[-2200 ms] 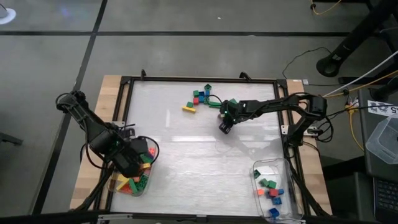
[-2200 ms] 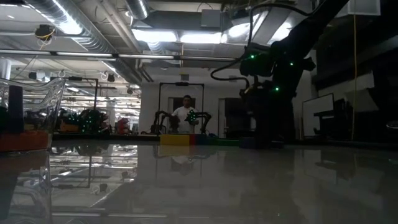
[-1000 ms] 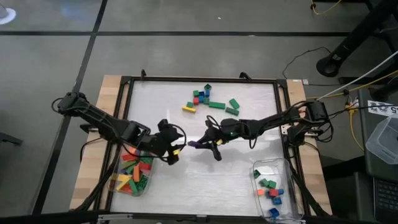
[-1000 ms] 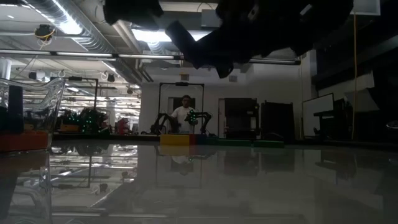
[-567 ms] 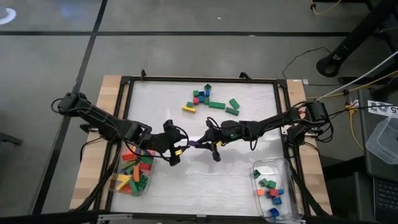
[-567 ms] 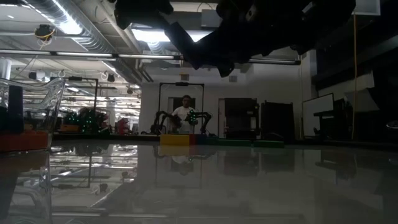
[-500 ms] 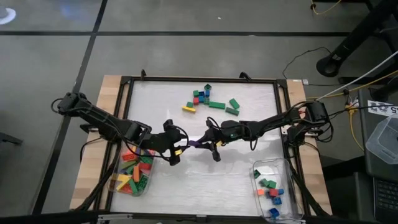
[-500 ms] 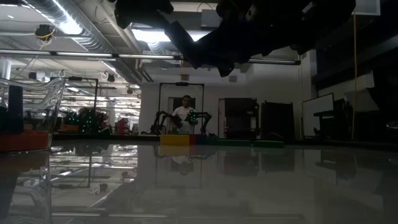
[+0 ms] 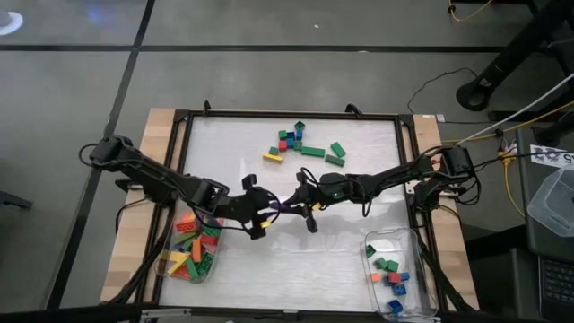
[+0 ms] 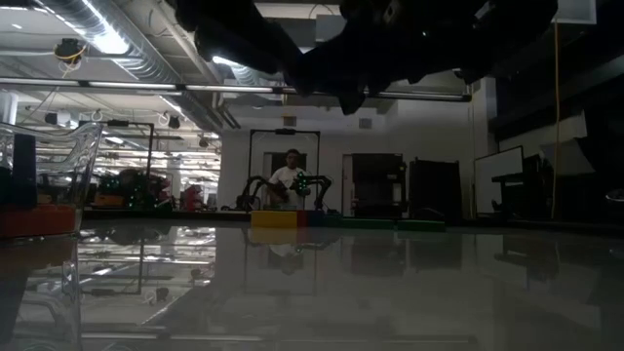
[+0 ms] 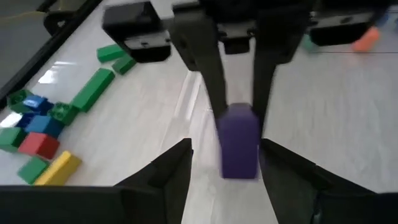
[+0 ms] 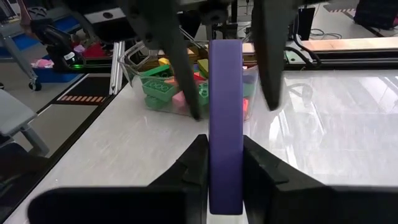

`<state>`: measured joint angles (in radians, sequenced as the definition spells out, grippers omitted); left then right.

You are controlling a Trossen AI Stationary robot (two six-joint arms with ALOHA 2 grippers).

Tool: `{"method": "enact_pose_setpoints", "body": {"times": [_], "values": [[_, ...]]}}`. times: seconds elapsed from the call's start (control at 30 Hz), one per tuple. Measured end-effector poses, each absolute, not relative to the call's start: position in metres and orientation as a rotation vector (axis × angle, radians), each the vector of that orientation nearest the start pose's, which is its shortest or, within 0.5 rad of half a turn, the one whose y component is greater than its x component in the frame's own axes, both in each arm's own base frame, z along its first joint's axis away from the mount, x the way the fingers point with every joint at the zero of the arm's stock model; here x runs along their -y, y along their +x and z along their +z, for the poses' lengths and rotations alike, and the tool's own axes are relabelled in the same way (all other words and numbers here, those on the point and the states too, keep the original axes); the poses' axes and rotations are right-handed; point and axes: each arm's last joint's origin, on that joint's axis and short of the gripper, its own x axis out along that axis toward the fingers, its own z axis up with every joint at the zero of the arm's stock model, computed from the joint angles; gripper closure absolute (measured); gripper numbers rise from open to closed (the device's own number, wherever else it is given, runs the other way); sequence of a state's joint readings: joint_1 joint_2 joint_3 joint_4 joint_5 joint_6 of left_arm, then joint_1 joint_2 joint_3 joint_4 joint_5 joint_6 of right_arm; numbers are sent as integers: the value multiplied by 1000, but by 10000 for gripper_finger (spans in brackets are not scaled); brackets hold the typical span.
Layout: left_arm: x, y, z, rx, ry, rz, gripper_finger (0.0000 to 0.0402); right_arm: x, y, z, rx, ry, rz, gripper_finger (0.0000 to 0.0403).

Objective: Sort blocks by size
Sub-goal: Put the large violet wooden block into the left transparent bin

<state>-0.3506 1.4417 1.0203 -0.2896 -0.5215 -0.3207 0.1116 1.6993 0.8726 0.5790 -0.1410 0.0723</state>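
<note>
a long purple plastic brick hangs mid-table, clamped in the right gripper, while the left gripper has its fingers spread on either side of it — a handover, seemingly. the left clear tub holds long bricks and the right clear tub short ones; a loose cluster of bricks is left at the far edge. the low view shows the arms only as dark silhouettes.

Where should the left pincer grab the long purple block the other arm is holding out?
Probably the free end of the purple block, the half sticking out past the right pincer. That pincer is shut on one end, so only the far end is bare. The left pincer faces it open, one finger on each side, so coming straight on and closing on the block's flat sides looks best.
</note>
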Motion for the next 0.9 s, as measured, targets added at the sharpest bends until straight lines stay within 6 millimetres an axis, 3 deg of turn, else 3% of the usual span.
{"method": "enact_pose_setpoints", "body": {"times": [0.2,0.4,0.57,0.73,0.9], "values": [[88,296,262,-572,31,253,280,-44,355,202,-262,76,241,338],[90,295,261,-588,25,227,361,-43,355,201,-263,55,221,336],[88,289,268,-589,28,187,362,-41,355,202,-252,75,148,302],[82,267,285,-671,28,170,362,-39,355,202,-259,121,95,231],[77,228,295,-888,-97,35,356,-25,353,200,-318,119,33,179]]}}
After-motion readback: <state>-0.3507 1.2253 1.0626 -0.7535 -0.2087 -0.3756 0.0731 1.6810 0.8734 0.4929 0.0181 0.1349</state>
